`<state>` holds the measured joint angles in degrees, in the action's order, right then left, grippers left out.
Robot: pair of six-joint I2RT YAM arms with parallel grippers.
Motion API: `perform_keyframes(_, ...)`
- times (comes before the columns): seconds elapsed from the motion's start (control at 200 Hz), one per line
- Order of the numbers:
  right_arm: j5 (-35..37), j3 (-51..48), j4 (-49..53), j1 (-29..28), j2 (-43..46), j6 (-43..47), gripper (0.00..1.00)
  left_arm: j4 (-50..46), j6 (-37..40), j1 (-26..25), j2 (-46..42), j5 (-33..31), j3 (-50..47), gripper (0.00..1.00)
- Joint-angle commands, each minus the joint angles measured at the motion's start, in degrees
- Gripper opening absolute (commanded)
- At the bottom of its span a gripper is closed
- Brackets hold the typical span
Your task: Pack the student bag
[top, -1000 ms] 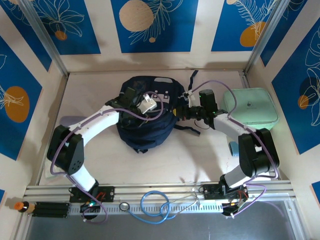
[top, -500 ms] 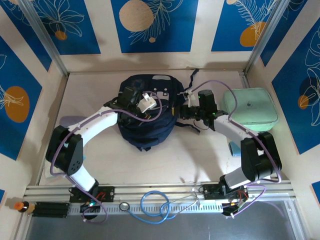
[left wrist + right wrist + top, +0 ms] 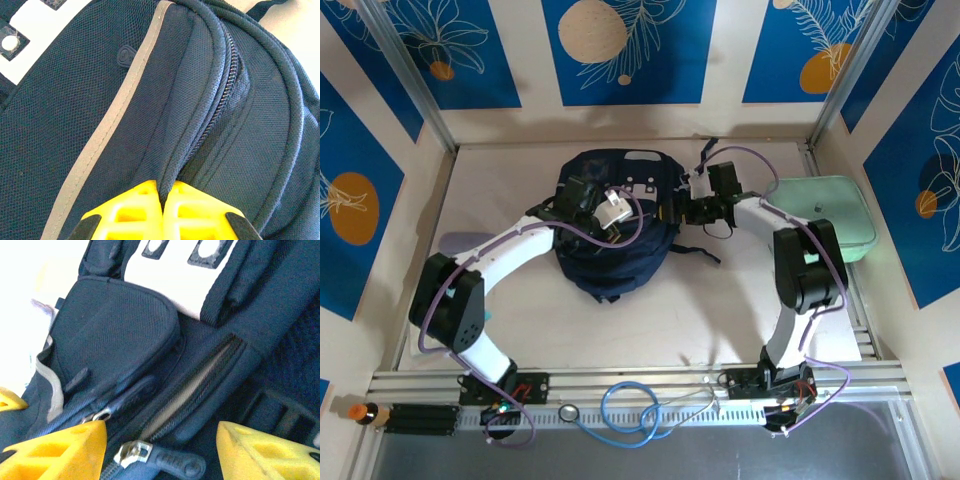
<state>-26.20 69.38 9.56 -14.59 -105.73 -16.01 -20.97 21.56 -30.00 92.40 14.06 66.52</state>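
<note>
Top external view: the student bag (image 3: 610, 240) is lying flat mid-table (image 3: 720, 320), its top pointing toward 12 o'clock.
Left gripper (image 3: 163, 202): its yellow pads (image 3: 130, 212) are pressing together on a fold of bag fabric beside the zip (image 3: 220, 100), seemingly anchoring the bag against sliding.
Right gripper (image 3: 160, 450): it is hovering at the bag's 3 o'clock edge with jaws spread and a silver zipper pull (image 3: 131, 454) lying between them, likely lining up to drag it.
Mint-green case (image 3: 840, 215): it is sitting farther toward 3 o'clock, well apart, probably awaiting packing.
</note>
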Motion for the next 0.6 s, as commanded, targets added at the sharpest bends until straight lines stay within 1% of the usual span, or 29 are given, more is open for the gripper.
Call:
perform_keyframes(0.0,-7.41,3.55,2.92,0.05,-2.89,2.08,0.61,-1.07,0.84,0.82,-1.74,-1.52,-0.47,0.01)
perform_keyframes(0.065,-9.28,3.82,3.31,-0.09,-4.09,3.42,0.60,-1.10,0.86,0.90,-1.66,-3.01,-0.49,0.00)
perform_keyframes(0.115,-12.64,3.47,3.87,-0.02,-4.46,5.36,0.57,-1.21,0.85,0.97,-1.46,-4.66,-0.30,0.01)
perform_keyframes(0.155,-15.22,2.50,3.92,-0.02,-4.15,6.70,0.56,-1.35,0.68,0.99,-1.13,-6.79,0.04,0.01)
perform_keyframes(0.215,-17.10,0.44,3.46,-0.01,-3.21,8.20,0.54,-1.50,0.15,1.08,-0.76,-10.06,0.50,0.00)
perform_keyframes(0.265,-18.44,-0.95,3.31,-0.01,-2.37,9.27,0.53,-1.66,0.23,1.25,-0.52,-10.63,0.50,0.00)
perform_keyframes(0.33,-19.67,-2.24,2.57,-0.01,-1.57,9.89,0.50,-1.62,0.33,1.35,-0.57,-9.79,0.37,0.01)
perform_keyframes(0.365,-19.52,-2.65,2.04,-0.09,-1.33,9.88,0.48,-1.50,0.42,1.35,-0.79,-8.91,0.26,0.01)
perform_keyframes(0.44,-18.37,-2.31,1.85,-0.16,-1.56,9.81,0.39,-0.64,0.59,1.34,-1.45,-7.32,-0.44,0.01)
perform_keyframes(0.51,-16.32,-1.72,1.79,-0.20,-2.01,9.51,0.37,-0.32,0.91,1.35,-2.01,-6.24,-0.99,0.02)
perform_keyframes(0.595,-13.84,-0.95,1.85,-0.18,-2.46,9.11,0.31,-0.06,1.20,1.35,-2.73,-5.12,-1.48,0.02)
